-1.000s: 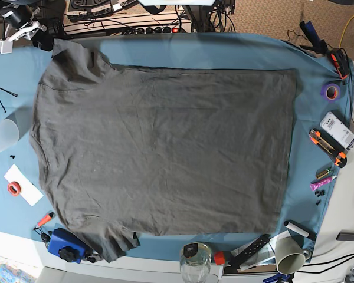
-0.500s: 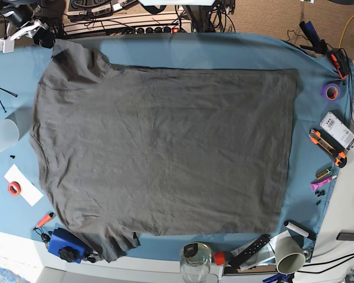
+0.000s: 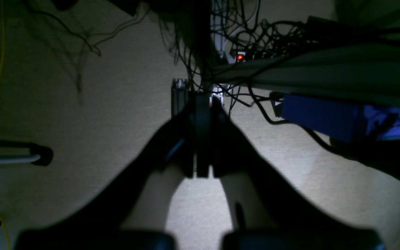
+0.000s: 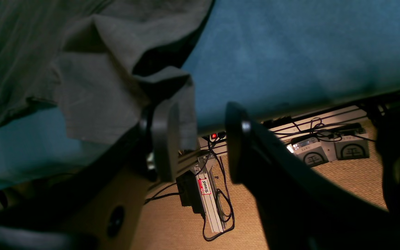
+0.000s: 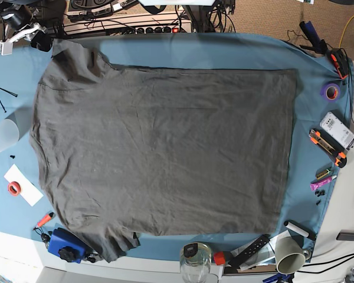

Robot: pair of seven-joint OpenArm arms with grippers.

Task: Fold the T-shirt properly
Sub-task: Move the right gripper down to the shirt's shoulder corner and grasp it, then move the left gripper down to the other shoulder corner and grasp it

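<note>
The dark charcoal T-shirt (image 5: 165, 147) lies spread flat on the blue table cloth (image 5: 224, 50), with its collar side to the left and its hem to the right. My right gripper (image 5: 42, 40) hovers at the far left corner, by the far sleeve. In the right wrist view this gripper (image 4: 200, 139) is open. The sleeve (image 4: 92, 86) lies crumpled by its left finger (image 4: 165, 139), and a corner of the sleeve reaches into the gap. My left gripper (image 3: 202, 104) is shut on nothing. It hangs above table level, over the carpet, and does not show in the base view.
Along the right edge lie a purple tape roll (image 5: 331, 91), a white device (image 5: 338, 130) and an orange-black cutter (image 5: 327, 147). A glass jar (image 5: 196, 262), a paper cup (image 5: 290, 254) and a blue box (image 5: 65, 244) stand at the near edge. A plastic cup (image 5: 1, 137) is on the left.
The right arm at the far left corner has shifted only slightly. The T-shirt has not moved.
</note>
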